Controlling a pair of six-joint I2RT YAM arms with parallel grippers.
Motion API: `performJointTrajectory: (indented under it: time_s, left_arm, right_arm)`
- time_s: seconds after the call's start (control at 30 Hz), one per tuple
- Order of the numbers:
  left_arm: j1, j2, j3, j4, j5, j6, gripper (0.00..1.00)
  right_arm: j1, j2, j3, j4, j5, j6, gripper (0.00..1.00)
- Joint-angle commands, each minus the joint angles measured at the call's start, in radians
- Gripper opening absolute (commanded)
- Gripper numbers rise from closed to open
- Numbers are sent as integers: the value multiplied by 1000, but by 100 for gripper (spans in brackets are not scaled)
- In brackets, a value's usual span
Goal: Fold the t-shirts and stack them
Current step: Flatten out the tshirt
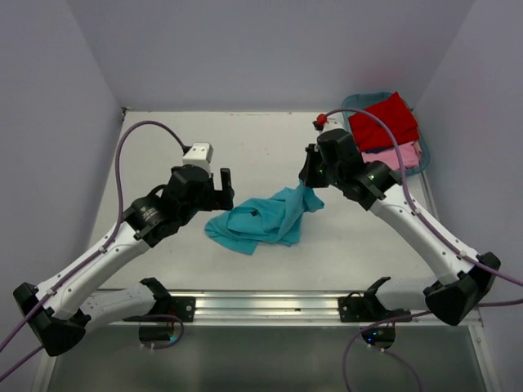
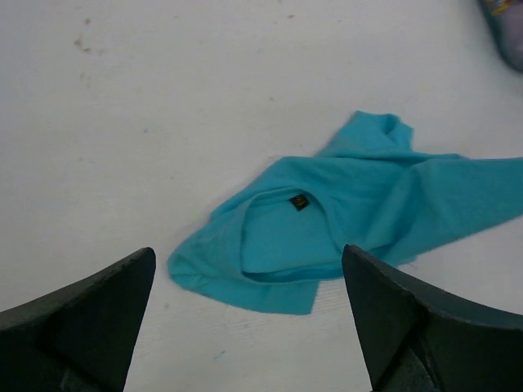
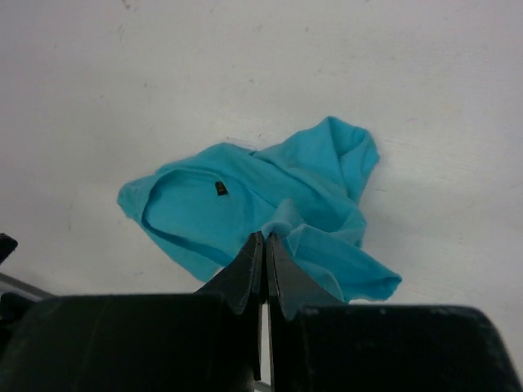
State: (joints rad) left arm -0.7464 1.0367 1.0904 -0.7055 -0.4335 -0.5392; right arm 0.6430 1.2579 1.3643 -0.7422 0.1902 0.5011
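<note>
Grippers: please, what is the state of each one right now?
Left gripper: open, holding nothing.
Right gripper: closed on a fold of the turquoise t-shirt.

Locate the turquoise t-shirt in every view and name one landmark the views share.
Top external: turquoise t-shirt lies crumpled just below centre.
Left wrist: centre-right, beyond the open jaws.
Right wrist: centre, with a fold pinched in the shut jaws.
Shared landmark: its small dark neck label, visible in all three.
</note>
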Motion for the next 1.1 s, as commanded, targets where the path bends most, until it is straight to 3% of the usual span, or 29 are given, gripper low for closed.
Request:
performJointTrajectory:
  time_s: [0.0, 0.17, 0.3, 0.57, 0.83, 1.07]
  left_arm:
    - [2, -104, -73, 338, 255, -41, 100]
    - [2, -156, -220, 585, 423, -71, 100]
    - [2, -142, -409, 977, 542, -96, 100]
    - [-16, 143, -527, 1294, 653, -67, 98]
    - [-47, 191, -492, 1339, 576, 2, 96]
    - [-54, 190, -471, 1336, 464, 70, 83]
  right_arm:
    - [0, 70, -1, 151, -172, -13, 0]
    - [-2, 178, 13, 204, -264, 19, 0]
    - [-2, 219, 12, 228, -325, 40, 0]
    - [0, 172, 15, 224, -376, 53, 0]
    - [0, 156, 15, 210, -393, 57, 0]
    - [-2, 152, 6, 214, -406, 66, 0]
